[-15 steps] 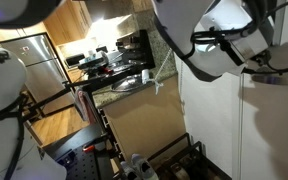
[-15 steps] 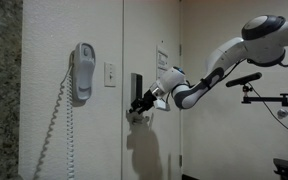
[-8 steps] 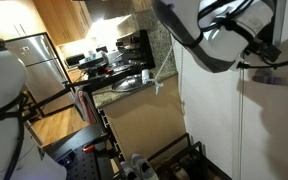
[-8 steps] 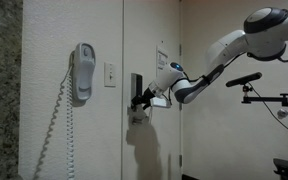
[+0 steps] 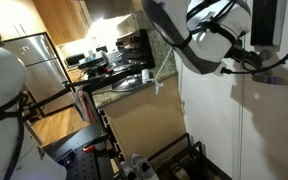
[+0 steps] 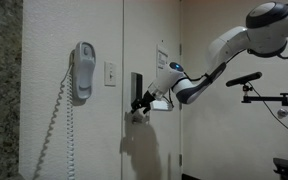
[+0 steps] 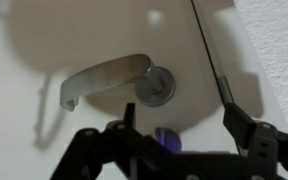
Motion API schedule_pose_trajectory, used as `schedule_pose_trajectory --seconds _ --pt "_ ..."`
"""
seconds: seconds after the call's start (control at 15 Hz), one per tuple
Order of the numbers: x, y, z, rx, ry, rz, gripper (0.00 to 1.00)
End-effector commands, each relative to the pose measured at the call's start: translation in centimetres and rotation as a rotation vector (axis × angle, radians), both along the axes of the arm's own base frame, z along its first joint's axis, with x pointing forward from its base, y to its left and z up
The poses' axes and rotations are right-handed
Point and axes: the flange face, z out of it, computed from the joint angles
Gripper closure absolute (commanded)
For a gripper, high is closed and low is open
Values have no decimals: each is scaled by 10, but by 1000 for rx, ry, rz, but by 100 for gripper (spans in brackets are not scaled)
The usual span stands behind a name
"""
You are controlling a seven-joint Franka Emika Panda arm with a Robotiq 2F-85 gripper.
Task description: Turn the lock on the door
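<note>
White door [image 7: 74, 30], silver lever handle [image 7: 109, 76], black lock [image 6: 136, 84]

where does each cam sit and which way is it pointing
An exterior view: close under the arm, which crosses the top, facing a kitchen counter.
An exterior view: off to the side, facing the door; arm and gripper show.
Wrist view: facing the lever handle; gripper fingers show below.
Shared: the arm in both exterior views.

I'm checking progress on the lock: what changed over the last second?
The arm lifted a little at the elbow, and the claw stayed at about the same height by the lower end of the lock. Nothing was taken hold of or let go. The door, lever handle and wall phone stayed put.
</note>
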Motion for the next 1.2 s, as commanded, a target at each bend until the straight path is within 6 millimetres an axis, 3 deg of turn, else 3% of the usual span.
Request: schedule_pose_trajectory --seconds 0.0,0.27,0.53,0.8,1.13 --pt "-11 10 5 -31 10 -15 42" --pt "-25 19 2 -47 16 17 73" --pt "-60 31 -5 -97 2 48 100" --pt "-112 36 11 -192 -67 19 100" --pt "-175 27 20 -235 -86 -40 100"
